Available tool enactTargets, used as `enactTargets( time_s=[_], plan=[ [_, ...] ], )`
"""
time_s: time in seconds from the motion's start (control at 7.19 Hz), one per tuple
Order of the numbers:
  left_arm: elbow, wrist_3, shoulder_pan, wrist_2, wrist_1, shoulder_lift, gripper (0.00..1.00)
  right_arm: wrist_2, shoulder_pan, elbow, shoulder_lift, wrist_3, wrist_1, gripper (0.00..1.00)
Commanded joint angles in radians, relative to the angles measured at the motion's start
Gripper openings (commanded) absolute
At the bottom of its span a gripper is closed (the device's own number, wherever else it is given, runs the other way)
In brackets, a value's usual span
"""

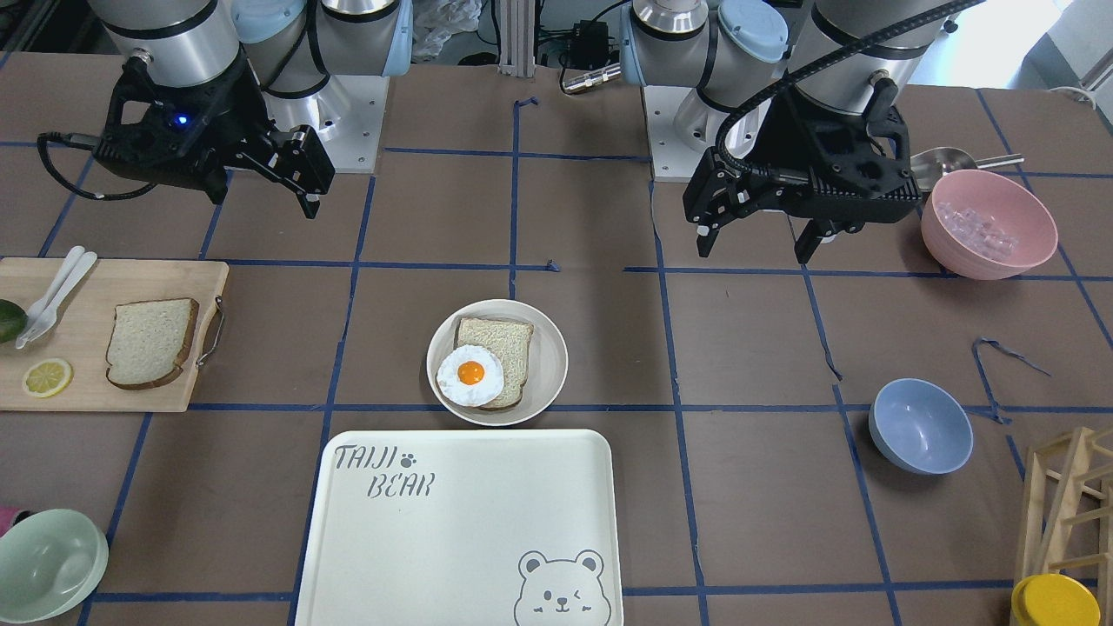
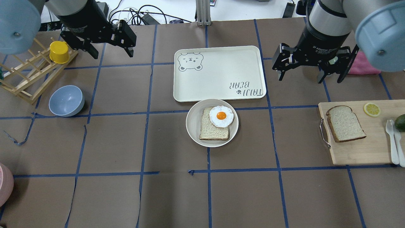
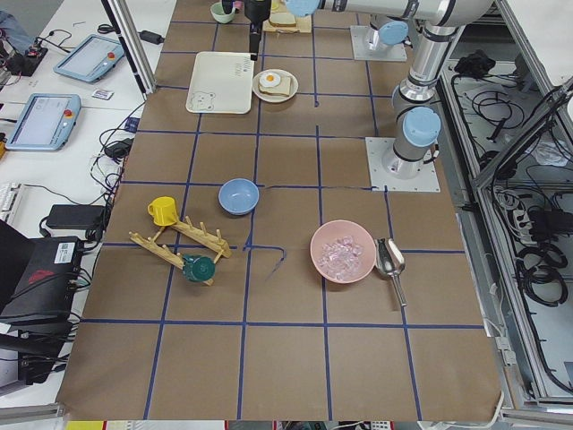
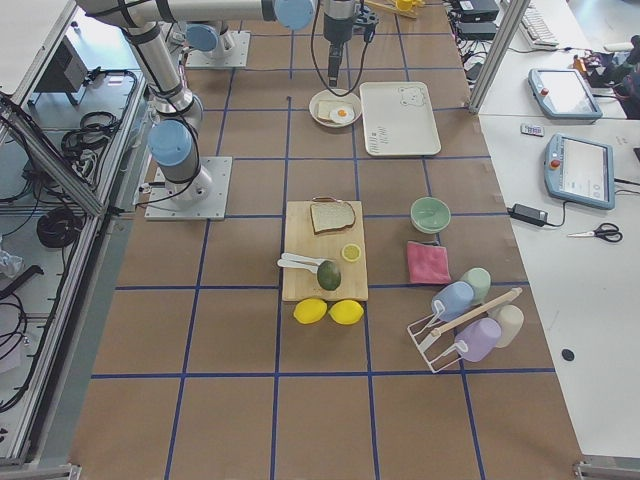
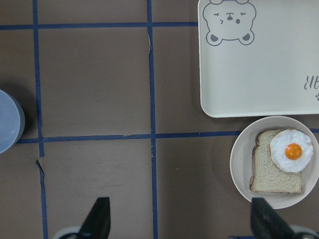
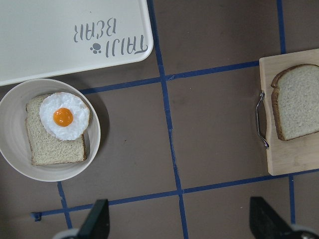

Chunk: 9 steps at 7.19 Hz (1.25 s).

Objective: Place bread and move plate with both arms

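The bread [image 2: 345, 123] is a plain thick slice with a dark crust, lying on a wooden cutting board at the table's right; it also shows in the right wrist view [image 6: 298, 102]. The plate [image 2: 193, 126] sits mid-table and holds a thinner slice topped with a fried egg [image 2: 221, 116]. My left gripper [image 2: 112, 53] hovers open and empty at the far left, well away from the plate [image 5: 241, 164]. My right gripper [image 2: 310, 77] hovers open and empty between the tray and the board, above the table.
The bear-print tray [image 2: 218, 72] lies just beyond the plate. The cutting board [image 2: 357, 148] also carries a lemon slice, an avocado and white cutlery. A blue bowl [image 2: 66, 100] and a wooden rack with a yellow cup [image 2: 59, 52] stand at the left, and a pink bowl [image 1: 989, 224] stands near the left arm.
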Motion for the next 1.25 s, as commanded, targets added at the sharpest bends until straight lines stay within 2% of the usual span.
enactTargets(
  time_s=[0.0, 0.83, 1.11],
  plan=[
    [-0.001, 0.001, -0.001, 0.0, 0.0, -0.002, 1.0, -0.009, -0.001, 0.009, -0.001, -0.001, -0.002, 1.0],
    [0.0, -0.001, 0.002, 0.0, 0.003, -0.003, 1.0, -0.009, -0.003, 0.009, -0.009, 0.0, -0.013, 1.0],
    [-0.001, 0.001, 0.002, 0.0, 0.003, -0.002, 1.0, -0.056, -0.005, 0.009, 0.0, 0.0, -0.022, 1.0]
  ],
)
